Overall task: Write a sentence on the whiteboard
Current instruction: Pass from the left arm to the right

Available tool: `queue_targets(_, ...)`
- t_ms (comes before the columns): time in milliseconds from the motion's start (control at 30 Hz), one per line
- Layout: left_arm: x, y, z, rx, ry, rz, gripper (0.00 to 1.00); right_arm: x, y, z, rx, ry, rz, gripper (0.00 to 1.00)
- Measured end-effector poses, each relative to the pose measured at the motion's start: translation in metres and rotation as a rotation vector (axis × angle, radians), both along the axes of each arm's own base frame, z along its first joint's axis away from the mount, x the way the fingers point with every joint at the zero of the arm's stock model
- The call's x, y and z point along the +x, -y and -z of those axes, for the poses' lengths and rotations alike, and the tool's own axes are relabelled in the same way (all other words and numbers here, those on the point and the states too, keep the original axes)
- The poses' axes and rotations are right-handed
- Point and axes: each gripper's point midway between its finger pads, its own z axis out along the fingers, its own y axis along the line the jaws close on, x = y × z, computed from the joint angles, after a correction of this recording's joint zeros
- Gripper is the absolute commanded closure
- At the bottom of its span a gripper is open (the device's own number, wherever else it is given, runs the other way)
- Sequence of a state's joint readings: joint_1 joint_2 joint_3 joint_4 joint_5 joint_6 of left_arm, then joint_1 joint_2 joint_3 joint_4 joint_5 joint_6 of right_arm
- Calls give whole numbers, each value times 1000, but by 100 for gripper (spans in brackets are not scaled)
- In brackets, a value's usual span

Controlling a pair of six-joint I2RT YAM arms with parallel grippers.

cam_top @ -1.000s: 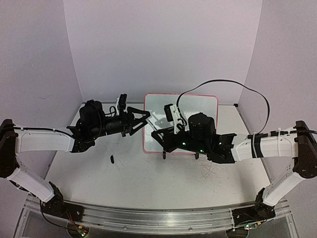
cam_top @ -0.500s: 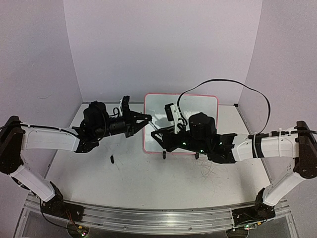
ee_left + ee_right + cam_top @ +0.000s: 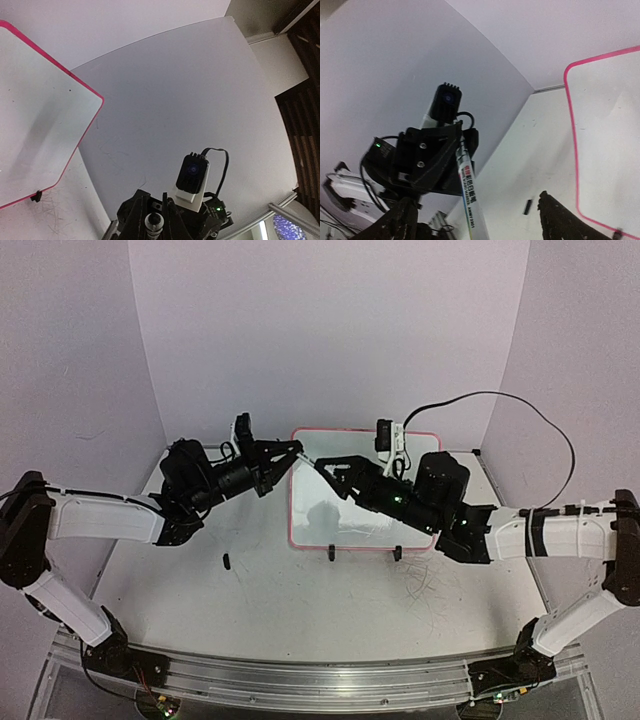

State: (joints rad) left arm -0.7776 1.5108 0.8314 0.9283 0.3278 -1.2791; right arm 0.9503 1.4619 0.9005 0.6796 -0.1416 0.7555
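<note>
**A:** Where is the whiteboard (image 3: 340, 525) to be found?

**B:** It is propped on its two black clip feet (image 3: 332, 553) at the middle of the table (image 3: 300, 610), toward the back wall. No writing can be made out on it.

**A:** What is held over it?

**B:** A marker (image 3: 467, 185) is clamped in the left gripper (image 3: 292, 452), just above the board's far-left corner. The right gripper (image 3: 328, 478) is met with it there, but its fingers are spread wide on either side of the barrel and nothing is gripped by them.

**A:** Which step is in hand?

**B:** A regrasp is judged to be under way: the marker is now carried by the left arm, and writing is not yet begun.

**A:** What is called for next?

**B:** The right gripper should be closed on the marker again, then the marker brought tip-first onto the blank face, lightly, so that the propped board is not pushed. Which end is the tip cannot be told. A small black piece (image 3: 227, 561), perhaps the cap, is seen on the table left of the board.

**A:** What is changed from a second ago?

**B:** Then the right gripper was closed, low over the board's near edge, and the left was open beside its left edge. Both have been raised toward the far corner and their states exchanged. The board has not been moved.
</note>
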Motion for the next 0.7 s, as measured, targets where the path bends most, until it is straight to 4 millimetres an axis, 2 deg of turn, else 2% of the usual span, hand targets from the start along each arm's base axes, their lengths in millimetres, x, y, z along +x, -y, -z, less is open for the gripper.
queue_targets(33,2,1,0,-17,-7,0,100,0,-2,-2,25,-5,-12,32)
queue_targets(100,5,2,2,-46,-26,3,100,0,-6,-5,62,-10,-34,44)
queue_targets(267,12,3,6,-89,-66,-6,100,7,-21,1,91,-27,-59,68)
queue_targets(400,11,1,-2,-125,-56,-14,100,13,-27,6,91,-29,-48,73)
queue_targets(567,9,2,-6,-148,-58,-16,100,19,-24,-3,119,-4,-13,67)
queue_targets(700,9,1,-8,-157,-57,-25,100,22,-23,-14,143,21,5,71)
